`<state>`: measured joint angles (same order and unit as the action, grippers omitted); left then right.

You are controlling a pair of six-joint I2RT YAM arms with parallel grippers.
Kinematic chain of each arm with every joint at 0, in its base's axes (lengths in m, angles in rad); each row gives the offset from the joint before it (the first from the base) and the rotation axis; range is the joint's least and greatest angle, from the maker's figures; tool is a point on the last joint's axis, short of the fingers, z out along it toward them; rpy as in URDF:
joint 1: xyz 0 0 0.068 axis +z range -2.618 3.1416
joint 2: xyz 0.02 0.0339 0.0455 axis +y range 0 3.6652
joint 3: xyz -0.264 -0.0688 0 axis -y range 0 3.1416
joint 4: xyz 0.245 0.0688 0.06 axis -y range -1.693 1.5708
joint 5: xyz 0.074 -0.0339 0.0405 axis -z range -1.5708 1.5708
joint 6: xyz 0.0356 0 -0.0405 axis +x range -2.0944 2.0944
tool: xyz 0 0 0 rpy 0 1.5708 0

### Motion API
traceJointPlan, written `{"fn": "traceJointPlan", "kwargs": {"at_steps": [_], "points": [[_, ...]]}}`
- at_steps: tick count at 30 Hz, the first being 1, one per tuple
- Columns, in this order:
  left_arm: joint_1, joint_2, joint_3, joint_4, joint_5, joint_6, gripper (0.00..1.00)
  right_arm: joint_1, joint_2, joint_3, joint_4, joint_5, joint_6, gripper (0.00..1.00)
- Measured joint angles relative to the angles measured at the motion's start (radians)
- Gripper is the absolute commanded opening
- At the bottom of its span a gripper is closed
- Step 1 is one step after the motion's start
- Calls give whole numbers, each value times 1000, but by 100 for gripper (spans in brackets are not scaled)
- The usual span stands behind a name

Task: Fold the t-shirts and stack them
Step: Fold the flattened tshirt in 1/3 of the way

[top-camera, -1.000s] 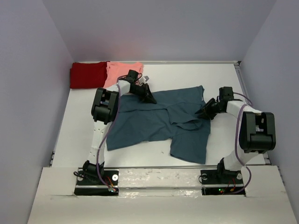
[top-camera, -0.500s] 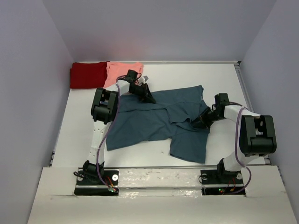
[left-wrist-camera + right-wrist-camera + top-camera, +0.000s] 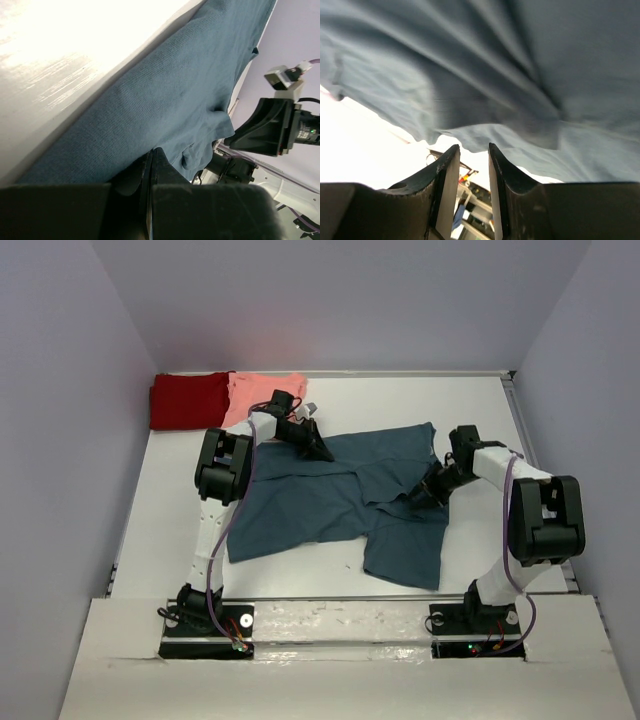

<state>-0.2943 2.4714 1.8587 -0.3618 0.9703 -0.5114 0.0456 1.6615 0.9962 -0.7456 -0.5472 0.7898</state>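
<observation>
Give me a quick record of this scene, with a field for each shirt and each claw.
teal t-shirt: spread out rumpled in the middle of the table
red t-shirt: far left corner
pink t-shirt: touching the red one's right side
left claw: shut on the teal t-shirt's far edge
right claw: open, at the teal t-shirt's right part, gripping nothing

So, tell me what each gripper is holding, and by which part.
Left gripper pinches the teal-blue t-shirt at its far edge. Right gripper holds nothing; its jaws stand apart with no cloth between them.
</observation>
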Motion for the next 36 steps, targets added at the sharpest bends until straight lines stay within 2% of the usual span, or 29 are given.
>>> {"fn": "traceJointPlan", "kwargs": {"at_steps": [7,10,15,19,23,27,34,36], "points": [[0,0,0,0,0,0,8,9,2,83,9,16,12,47],[1,0,0,0,0,0,8,67,2,153,-28,96,-23,50],[2,0,0,-1,1,0,8,348,-2,333,-62,370,-144,53],[2,0,0,-1,0,0,8,483,-50,272,-58,520,-167,52],[2,0,0,-1,0,1,8,478,-131,131,-102,681,-135,51],[2,0,0,-1,0,1,8,466,-139,114,-159,809,-96,51],[2,0,0,-1,0,1,8,467,-106,141,-186,881,-78,51],[2,0,0,-1,0,1,8,467,-86,156,-184,885,-79,48]]}}
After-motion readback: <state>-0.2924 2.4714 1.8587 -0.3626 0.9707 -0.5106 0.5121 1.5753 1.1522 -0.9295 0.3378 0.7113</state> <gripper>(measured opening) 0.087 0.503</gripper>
